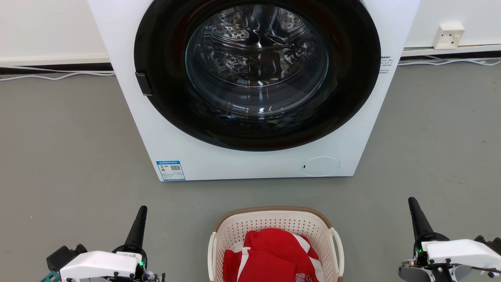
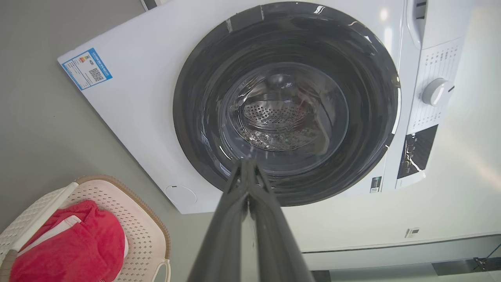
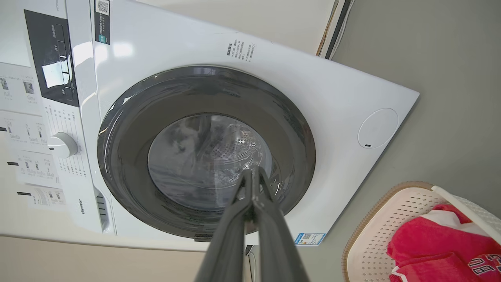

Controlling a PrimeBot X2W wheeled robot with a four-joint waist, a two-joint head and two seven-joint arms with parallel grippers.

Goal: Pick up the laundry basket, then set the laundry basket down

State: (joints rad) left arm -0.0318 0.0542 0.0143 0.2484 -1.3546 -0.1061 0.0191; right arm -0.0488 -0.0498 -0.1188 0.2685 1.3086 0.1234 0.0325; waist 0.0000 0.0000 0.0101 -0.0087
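Note:
The laundry basket (image 1: pixel 274 223), cream perforated plastic with a brown rim and white side loop handles, stands on the grey floor at the bottom centre of the head view, with red and white clothing (image 1: pixel 270 256) inside. It also appears as the laundry basket (image 2: pixel 137 219) at lower left in the left wrist view and the laundry basket (image 3: pixel 375 239) at lower right in the right wrist view. My left gripper (image 1: pixel 141 211) is shut, empty, well to the basket's left. My right gripper (image 1: pixel 413 203) is shut, empty, well to its right. Both point towards the washer.
A white front-loading washer (image 1: pixel 195 149) with a closed dark round door (image 1: pixel 256 70) stands just beyond the basket. Cables (image 1: pixel 58 76) run along the wall base. A wall socket (image 1: pixel 448 36) sits at the upper right. Grey floor (image 1: pixel 70 156) lies on both sides.

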